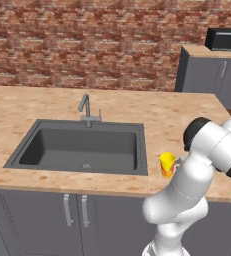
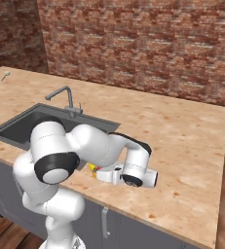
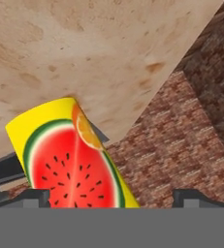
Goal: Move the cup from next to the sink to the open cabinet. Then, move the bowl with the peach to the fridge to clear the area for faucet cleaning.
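The yellow cup (image 1: 167,164) stands upright on the pale wood-grain counter, just right of the dark grey sink (image 1: 82,147). Up close, the cup (image 3: 70,160) shows a watermelon and orange-slice mark. My gripper (image 3: 116,197) is open, level with the cup, which sits just ahead of the two spread fingertips (image 3: 36,196). From the right side, the gripper (image 2: 97,172) reaches toward the cup (image 2: 91,168) near the counter's front edge. The grey faucet (image 1: 87,110) rises behind the basin. The bowl, peach, fridge and open cabinet are out of view.
A brick wall runs behind the counter (image 1: 187,115). A black microwave (image 1: 224,39) sits on a dark cabinet at the far right. Grey cabinet doors with bar handles (image 1: 67,210) lie under the sink. A small grey item (image 2: 5,75) lies far left on the counter.
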{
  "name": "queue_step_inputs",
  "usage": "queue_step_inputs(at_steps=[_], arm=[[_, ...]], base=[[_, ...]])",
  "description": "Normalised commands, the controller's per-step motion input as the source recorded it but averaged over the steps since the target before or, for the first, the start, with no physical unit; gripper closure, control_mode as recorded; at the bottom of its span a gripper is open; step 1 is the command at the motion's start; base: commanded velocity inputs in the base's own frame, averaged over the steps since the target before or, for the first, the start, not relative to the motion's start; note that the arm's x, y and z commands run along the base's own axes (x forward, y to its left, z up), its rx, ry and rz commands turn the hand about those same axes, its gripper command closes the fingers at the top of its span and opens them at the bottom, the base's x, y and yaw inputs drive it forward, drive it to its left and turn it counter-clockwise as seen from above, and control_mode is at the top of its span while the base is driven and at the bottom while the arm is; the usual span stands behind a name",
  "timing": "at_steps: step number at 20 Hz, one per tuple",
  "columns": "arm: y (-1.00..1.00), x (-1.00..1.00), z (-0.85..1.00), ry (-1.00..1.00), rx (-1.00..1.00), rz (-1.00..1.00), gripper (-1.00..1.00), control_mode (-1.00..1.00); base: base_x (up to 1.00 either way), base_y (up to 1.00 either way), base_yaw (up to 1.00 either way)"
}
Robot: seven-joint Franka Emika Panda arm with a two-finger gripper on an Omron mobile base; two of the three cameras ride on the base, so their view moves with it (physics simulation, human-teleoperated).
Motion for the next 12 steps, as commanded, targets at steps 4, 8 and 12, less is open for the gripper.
queue_step_inputs(at_steps=[4,8,12], arm=[[0.0,0.09,-0.04,0.0,0.0,0.0,-1.0,-1.0],[0.0,0.1,-0.04,0.0,0.0,0.0,-1.0,-1.0],[0.0,0.05,-0.01,0.0,0.0,0.0,-1.0,-1.0]], base=[[0.0,0.0,0.0],[0.0,0.0,0.0],[0.0,0.0,0.0]])
